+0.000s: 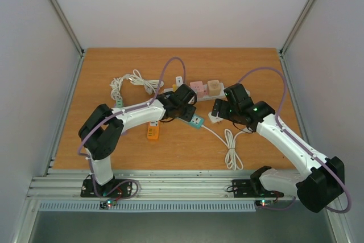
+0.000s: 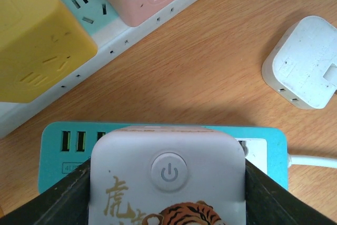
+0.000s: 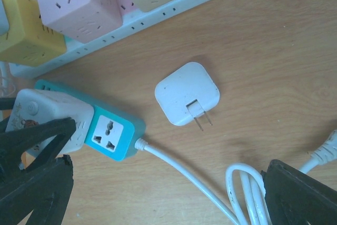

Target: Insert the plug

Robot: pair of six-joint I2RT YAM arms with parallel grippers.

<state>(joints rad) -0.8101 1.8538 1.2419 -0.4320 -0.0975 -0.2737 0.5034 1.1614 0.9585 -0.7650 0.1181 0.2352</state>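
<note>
Left gripper [image 2: 167, 204]: clenched on the tiger-printed adapter [image 2: 167, 146], which sits on the left part of the teal power strip [image 3: 132, 129].
Free socket [image 3: 108, 133]: at the strip's right end beside the cable exit, facing up and unoccupied.
Plug [image 3: 184, 90]: white and square, lying on the table just right of the strip but apart from it, with its two flat prongs [image 3: 202, 119] exposed.
Right gripper [image 3: 168, 175]: released, fingers spread wide above the plug, holding nothing.
Step in hand: judged to be grasping the plug.
Method: close on the plug's flat sides, clear of the prongs. Lift it, turn the prongs downward, align them with the free socket's slots and press straight down while the left grip steadies the strip.
Risk: the coiled cable [image 3: 247, 188] at the near right may snag a finger.
</note>
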